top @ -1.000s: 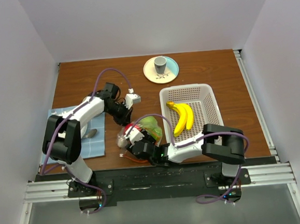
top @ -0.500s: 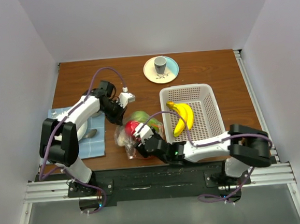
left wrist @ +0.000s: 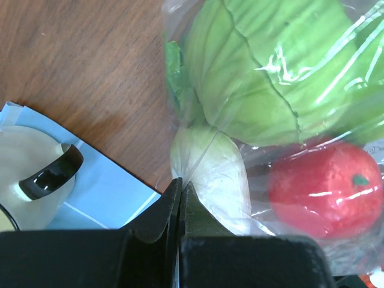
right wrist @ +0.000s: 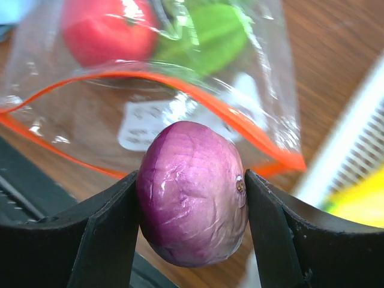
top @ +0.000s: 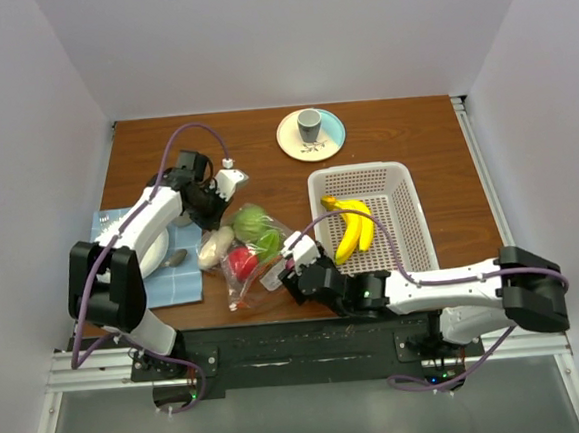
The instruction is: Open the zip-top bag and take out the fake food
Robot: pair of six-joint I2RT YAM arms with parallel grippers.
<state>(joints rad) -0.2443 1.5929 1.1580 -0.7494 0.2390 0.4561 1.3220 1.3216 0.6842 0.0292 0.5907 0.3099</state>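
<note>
Tabletop [top: 413, 131]: brown wood, carrying all items.

Basket [top: 361, 169]: white, right of centre. The banana bunch [top: 353, 227] lies inside it.

Bag [top: 259, 279]: lies flat left of the basket, between the two arms. Its mouth faces the near edge and stands open; the orange zip strip [right wrist: 198, 99] forms a loop. Four pieces are inside: two green pieces [left wrist: 270, 78] at the far end, a red fruit [left wrist: 324, 189] beside them, and a cream piece [left wrist: 210, 168] at the left edge.

Blue cloth [top: 189, 275]: left of the bag, with a pale dish and a spoon on it.

Plate [top: 329, 138]: at the far side, with a grey cup [top: 308, 125] upright on it.

Left hand [left wrist: 180, 192]: fully closed, pinching the bag film at the far-left edge, beside the cream piece.

Right hand [top: 299, 276]: fingers [right wrist: 108, 234] spread wide and clamped on both sides of the purple piece [right wrist: 192, 192]. The piece is just outside the bag mouth, between bag and basket.
</note>
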